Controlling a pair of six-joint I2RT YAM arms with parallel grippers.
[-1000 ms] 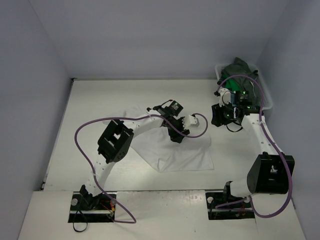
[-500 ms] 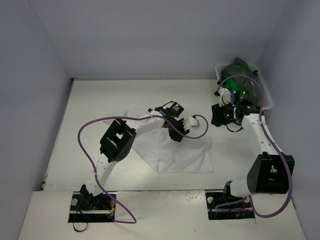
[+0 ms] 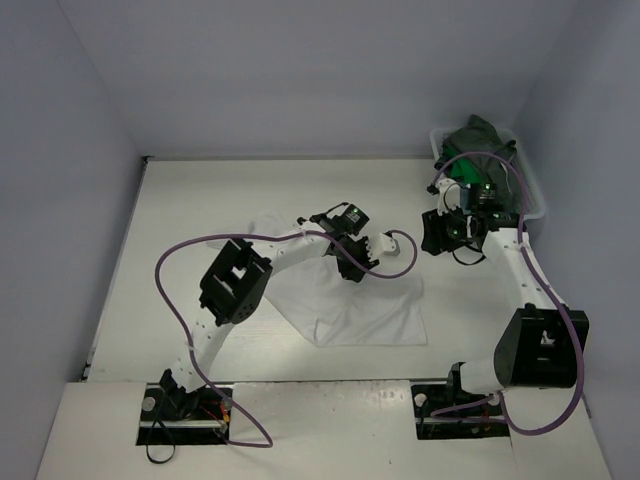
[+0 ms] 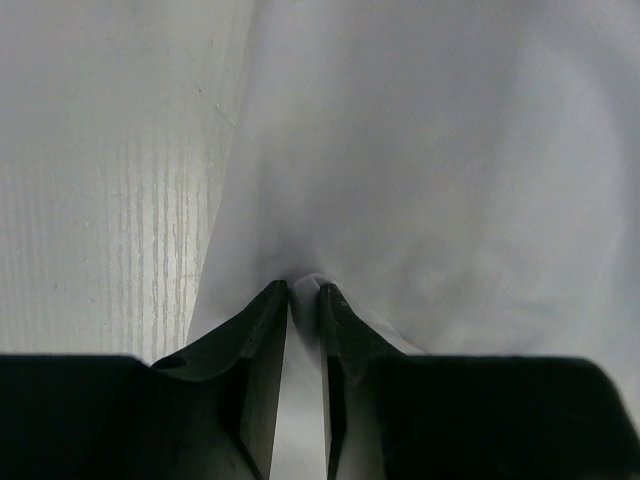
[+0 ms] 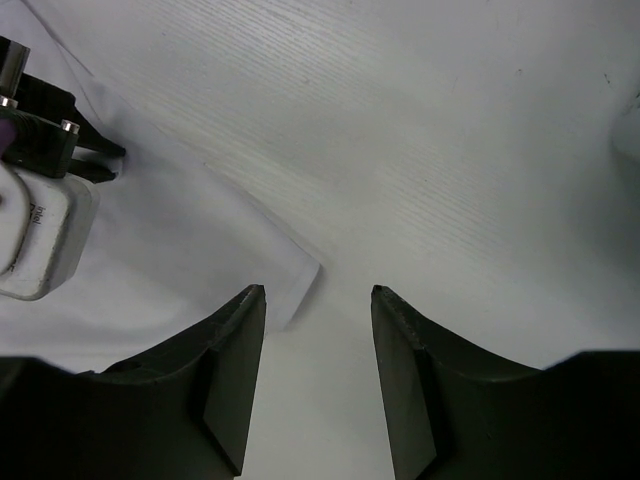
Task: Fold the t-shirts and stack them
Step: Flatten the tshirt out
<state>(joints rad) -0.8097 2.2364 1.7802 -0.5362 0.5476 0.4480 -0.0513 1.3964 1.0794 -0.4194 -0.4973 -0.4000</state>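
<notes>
A plain white t-shirt (image 3: pixel 350 305) lies rumpled mid-table (image 3: pixel 200 220), a ridge of it pinched by the nearly closed left gripper (image 4: pixel 303 292), the right gripper (image 5: pixel 318 300) hanging spread and empty above its corner, while a dark shirt (image 3: pixel 480 133) and a bright green shirt (image 3: pixel 460 167) fill the far-right basket (image 3: pixel 538 205).

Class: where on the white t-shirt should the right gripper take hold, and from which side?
Best is probably the free corner of the white t-shirt, approached from the table beyond its edge. That corner lies flat and pointed just ahead of the right gripper, whose jaws stand open.
</notes>
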